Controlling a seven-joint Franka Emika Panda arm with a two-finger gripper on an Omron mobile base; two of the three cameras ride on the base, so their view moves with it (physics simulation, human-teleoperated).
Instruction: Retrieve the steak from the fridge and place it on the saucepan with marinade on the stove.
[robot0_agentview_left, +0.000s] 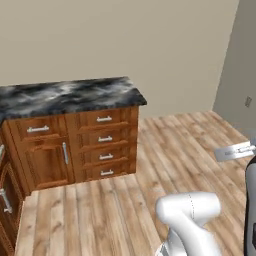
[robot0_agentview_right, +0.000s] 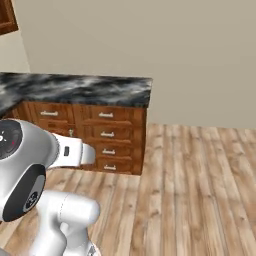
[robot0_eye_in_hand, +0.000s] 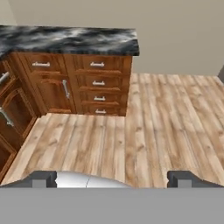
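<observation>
While the pincer (robot0_eye_in_hand: 112, 179) stands wide apart and empty, the robot faces a wooden cabinet (robot0_eye_in_hand: 83, 83) at the upper left. It probably must find the fridge first.

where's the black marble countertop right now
The black marble countertop sits at upper left in all three views, atop the wooden drawer cabinet, ending where the plank floor and beige wall begin.

The gripper (robot0_eye_in_hand: 113, 179) is hanging wide open, holding nothing between its fingertips (robot0_eye_in_hand: 43, 178). It is facing a wooden floor (robot0_eye_in_hand: 166, 122) and a brown drawer cabinet (robot0_eye_in_hand: 98, 83) that is carrying a black marbled countertop (robot0_eye_in_hand: 78, 39).
</observation>
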